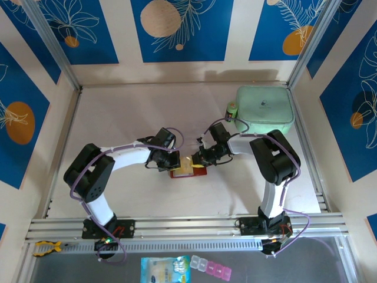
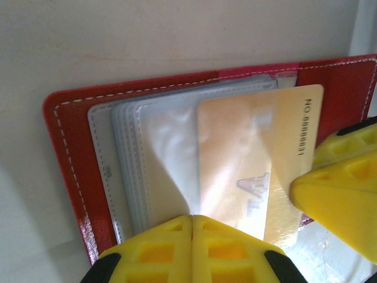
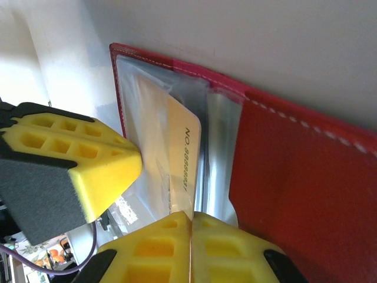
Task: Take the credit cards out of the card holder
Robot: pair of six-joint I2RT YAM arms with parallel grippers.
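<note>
The red card holder (image 1: 176, 174) lies open mid-table between both arms. In the left wrist view its red cover (image 2: 65, 147) and greyish clear pockets (image 2: 159, 147) show, with a tan-gold credit card (image 2: 294, 135) sticking partway out to the right. My left gripper (image 2: 192, 219) is shut on the edge of a clear pocket. My right gripper (image 3: 192, 217) is shut on the card's (image 3: 185, 153) outer end, beside the red flap (image 3: 294, 177). From above, the left gripper (image 1: 178, 162) and right gripper (image 1: 198, 160) meet over the card (image 1: 187, 167).
A big mint green case (image 1: 265, 109) stands at the back right with a small green bottle (image 1: 232, 109) beside it. On the shelf below the near rail lie a blue packet (image 1: 165, 270) and a pill box (image 1: 211, 268). Frame posts line both sides.
</note>
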